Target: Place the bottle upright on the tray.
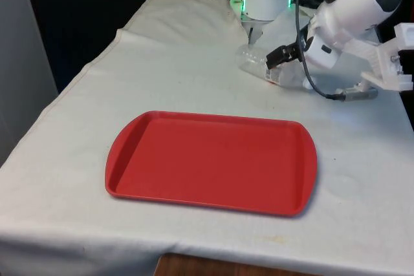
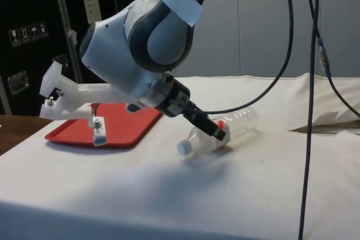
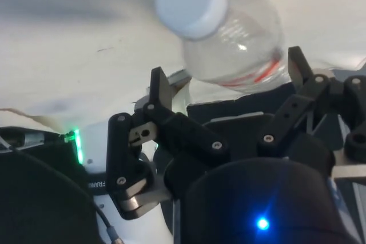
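A clear plastic bottle [image 2: 239, 123] with a white cap [image 2: 184, 148] and a red label band lies on its side on the white cloth, close to the robot's base. In the front view the bottle [image 1: 255, 61] is beyond the far right corner of the red tray [image 1: 210, 159]. My gripper [image 2: 217, 132] reaches down over the bottle's middle. In the wrist view the gripper [image 3: 230, 74] is open, with one finger on each side of the bottle [image 3: 240, 44] and a small gap at each. The cap [image 3: 191, 1] points away from the palm. The tray has nothing on it.
The tray [image 2: 107, 130] lies flat in the table's middle, with bare cloth all round it. Black cables [image 2: 306, 82] hang down near the bottle. A dark grey cable [image 1: 323, 92] hangs from the arm above the cloth at the front view's right.
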